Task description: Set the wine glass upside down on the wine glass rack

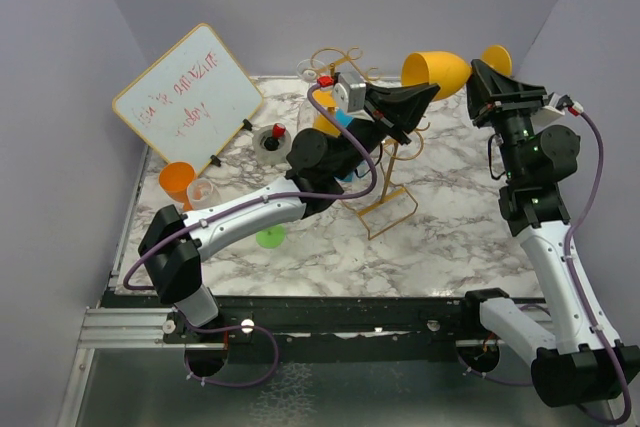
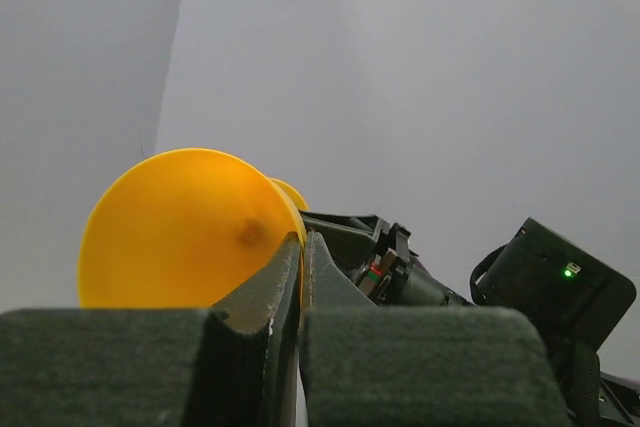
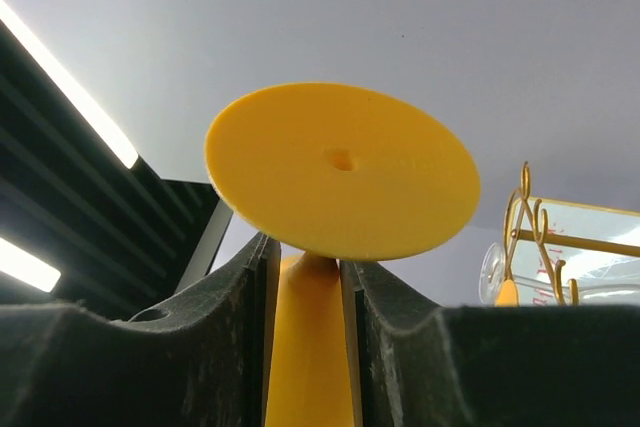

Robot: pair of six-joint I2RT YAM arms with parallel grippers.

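Top external: left arm (image 1: pixel 250 212) masks wine glass rack (image 1: pixel 386 172); perhaps cups (image 1: pixel 178 183) beside

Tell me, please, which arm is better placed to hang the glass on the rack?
Probably right: the right gripper grips the glass by its stem under the foot; the left gripper only pinches the bowl.

Above worktop (image 1: pixel 450 237) rear, wine glass (image 1: pixel 437 70) on its side, stem between fingers of right hand (image 1: pixel 477 82); left hand (image 1: pixel 430 94) just left of bowl. Beneath, mid-worktop, wine glass rack (image 1: pixel 384 179) upright. Far left, whiteboard (image 1: pixel 190 97) leaning.
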